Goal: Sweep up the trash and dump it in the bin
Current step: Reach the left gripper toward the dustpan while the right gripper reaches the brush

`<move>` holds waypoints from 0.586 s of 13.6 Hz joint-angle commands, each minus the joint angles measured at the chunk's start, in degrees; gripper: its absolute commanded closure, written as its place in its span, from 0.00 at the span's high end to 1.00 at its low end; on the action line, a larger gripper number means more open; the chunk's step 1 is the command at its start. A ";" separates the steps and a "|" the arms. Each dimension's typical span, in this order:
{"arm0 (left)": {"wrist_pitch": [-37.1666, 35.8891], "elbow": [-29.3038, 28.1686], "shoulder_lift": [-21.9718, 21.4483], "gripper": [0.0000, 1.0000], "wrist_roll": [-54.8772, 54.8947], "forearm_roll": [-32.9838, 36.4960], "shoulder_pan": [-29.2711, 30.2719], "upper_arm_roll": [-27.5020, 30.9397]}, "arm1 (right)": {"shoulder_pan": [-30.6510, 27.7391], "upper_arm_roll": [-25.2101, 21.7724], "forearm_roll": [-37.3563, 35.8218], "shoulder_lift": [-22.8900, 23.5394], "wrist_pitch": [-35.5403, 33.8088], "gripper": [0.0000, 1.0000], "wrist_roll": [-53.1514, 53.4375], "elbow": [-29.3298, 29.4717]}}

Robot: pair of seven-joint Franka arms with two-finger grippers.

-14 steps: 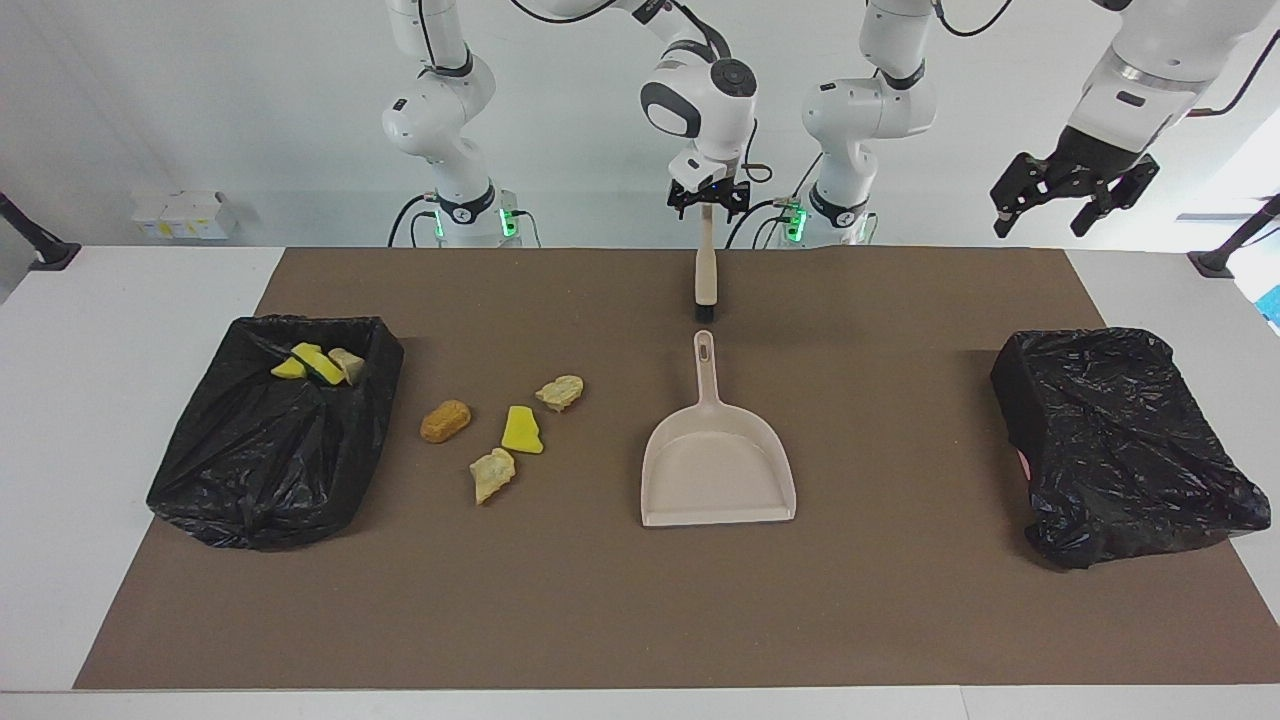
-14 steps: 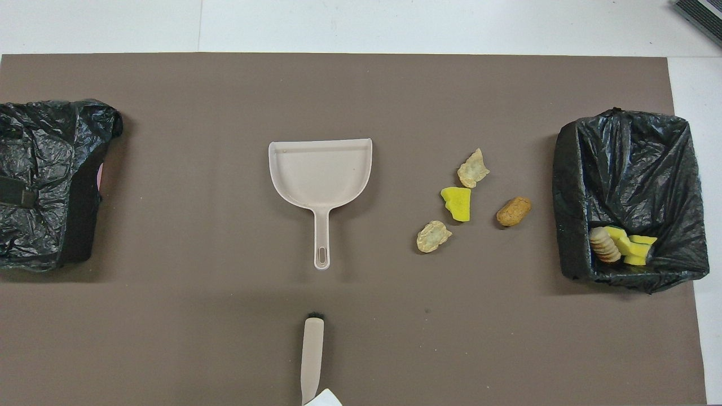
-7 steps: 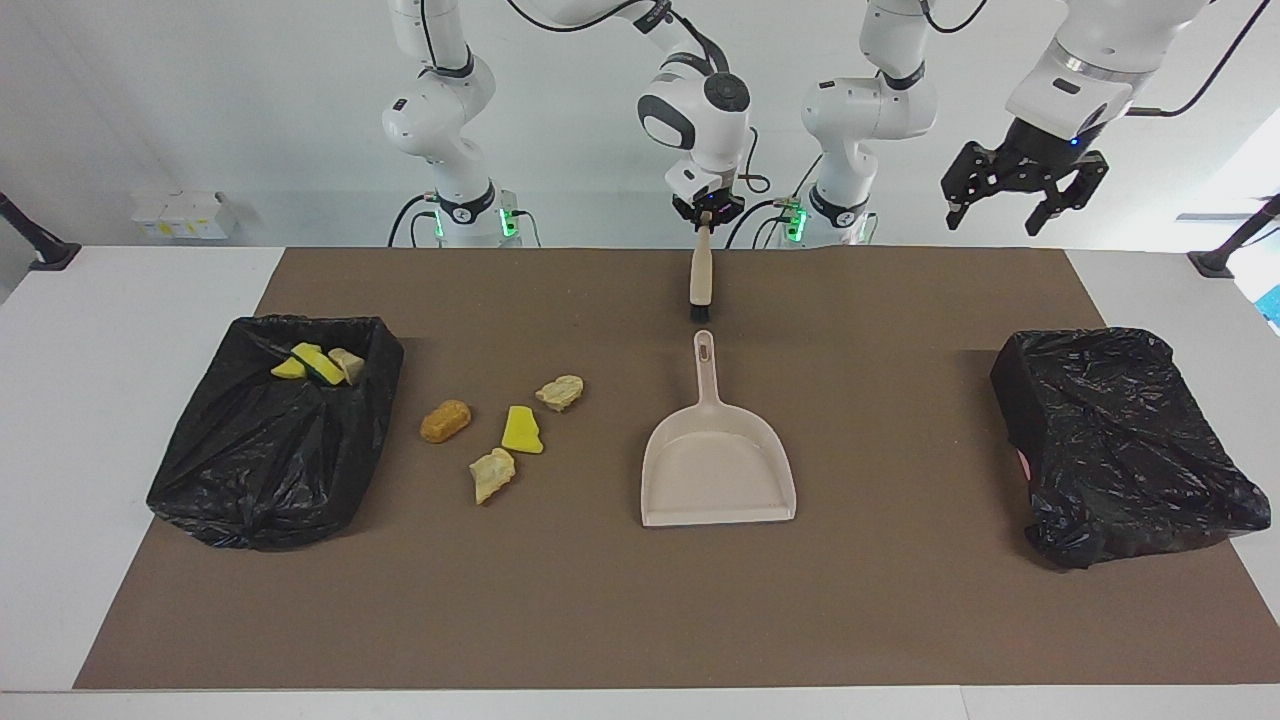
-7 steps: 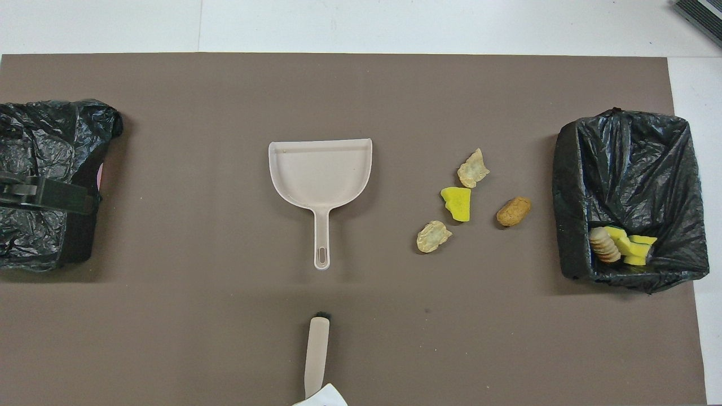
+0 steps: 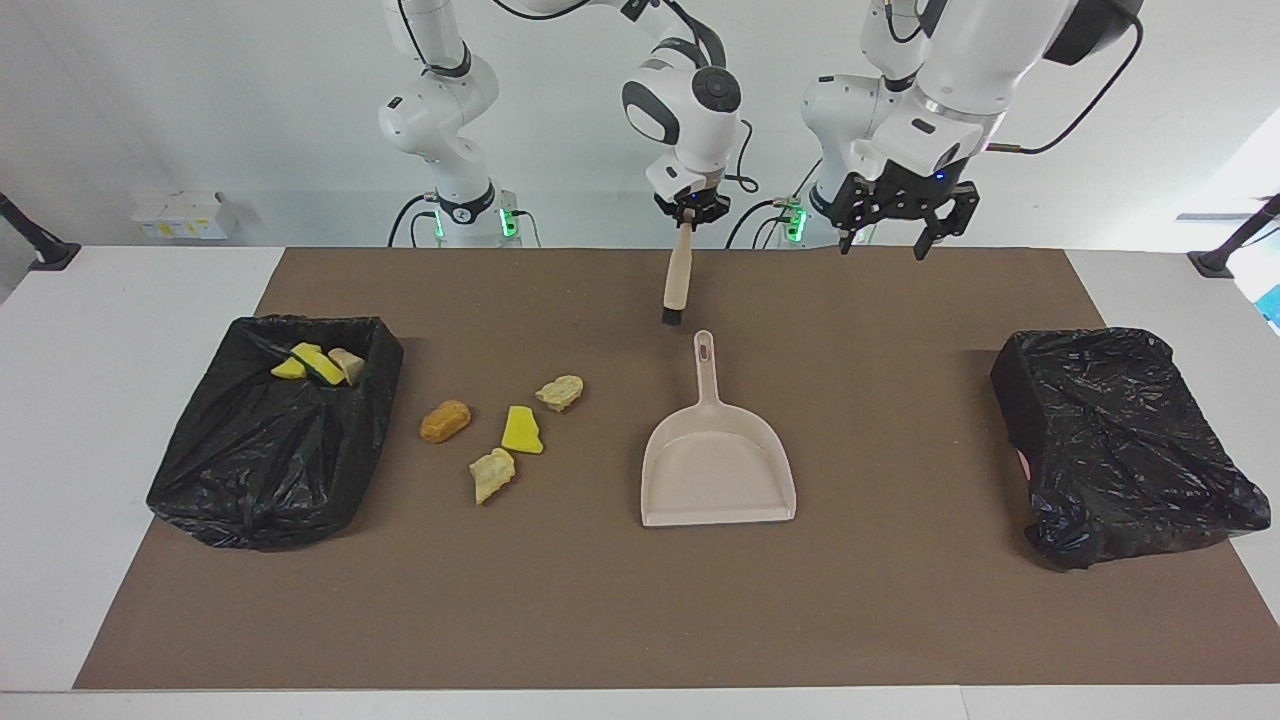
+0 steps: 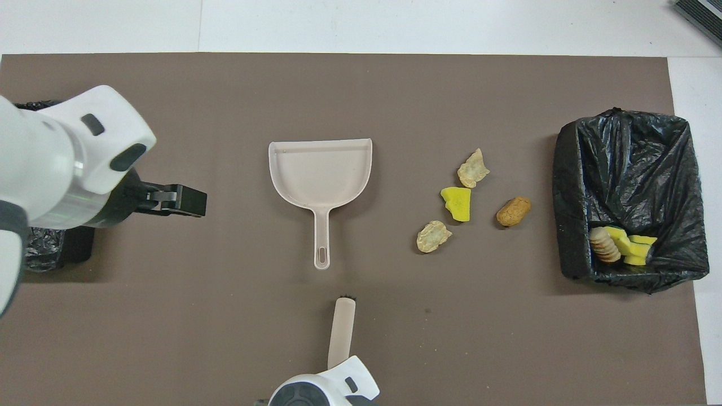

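Right gripper [image 5: 686, 210] is clenched on the top of the brush [image 5: 676, 285] handle; the brush hangs bristles-down, slightly tilted, over the mat [image 5: 620, 600] at the robots' end of the dustpan [image 5: 716, 460] handle. Left gripper [image 5: 893, 215] is released, jaws wide, nothing in it, up in the air over the mat edge toward the left arm's end, between the dustpan and the second bag.

Largest to smallest:
- Worktop [image 5: 120, 420] with the brown mat covering most of it.
- Bin [image 5: 275, 440] with black liner at the right arm's end: open top, three pieces already inside at its robot-side corner, two yellow and one tan.
- Second black bag [image 5: 1120, 440] at the left arm's end: crumpled over, contents not visible.
- Dustpan: beige, empty, mid-mat, flat, handle pointing at the robots, mouth away from them.
- Brush: short beige handle, dark bristle tip.
- Trash [image 5: 505, 430]: four loose lumps on the mat between bin and dustpan, well apart from the dustpan. Orange-brown nugget [image 5: 445, 420] closest to the bin, yellow wedge [image 5: 521, 431] in the middle, two tan chunks, one nearer the robots than the wedge, one farther.

Handling, as judgement: lumps look light; foam is soft, chunks likely roll or skid under bristles. Dustpan looks stiff, light plastic that may slide when swept into; best held at the handle, pinned down.
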 commanded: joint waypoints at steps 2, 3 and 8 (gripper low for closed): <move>7.67 -7.69 -1.04 1.00 -3.81 -0.33 -4.64 0.91 | -11.00 0.20 -3.63 -11.08 -12.17 0.00 -12.16 -3.91; 8.99 -9.19 -1.04 1.00 -3.90 -0.33 -5.18 0.91 | -13.98 0.20 -4.95 -11.79 -14.82 0.00 -15.59 -3.82; 20.93 -17.10 0.45 1.00 -10.04 -0.33 -10.71 0.91 | -23.66 0.20 -13.47 -10.83 -16.69 0.00 -22.46 -3.74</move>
